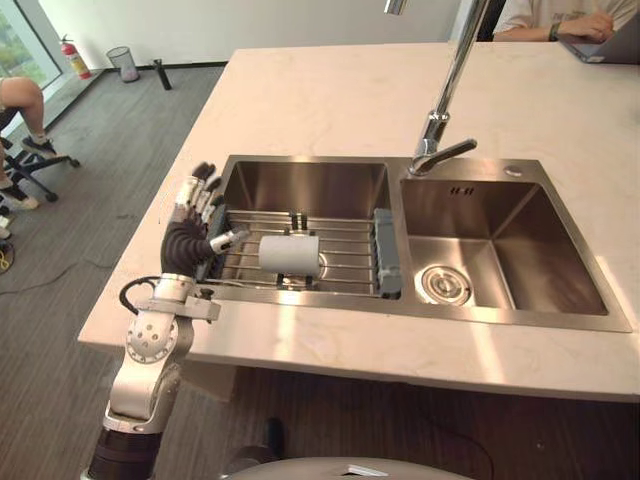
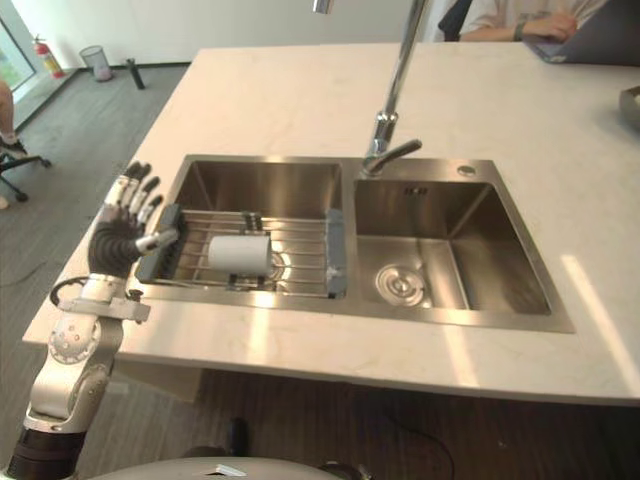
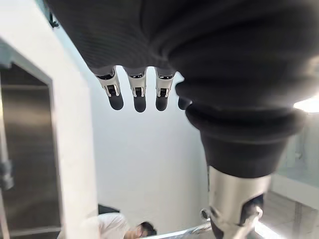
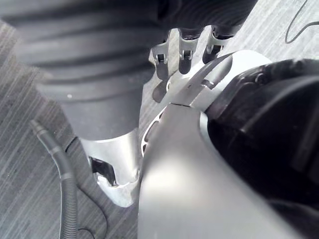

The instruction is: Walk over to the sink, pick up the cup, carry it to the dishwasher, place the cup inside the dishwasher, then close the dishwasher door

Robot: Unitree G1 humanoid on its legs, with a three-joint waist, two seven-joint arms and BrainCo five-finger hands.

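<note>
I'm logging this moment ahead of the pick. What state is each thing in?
Cup: on its side on the rack, not held.
Rack: set in the left basin.
Left hand: open, fingers spread, by the rack's left end.
Right hand: open, holding nothing.
Faucet: no water running.

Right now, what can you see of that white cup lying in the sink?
The plain white cylindrical cup looks smooth and lies on its side on a steel wire rack spanning the left basin of the stainless double sink. Its axis runs left to right; I cannot tell which end is open. Only the rack touches it; the robot's open left hand is beside it, apart.
</note>
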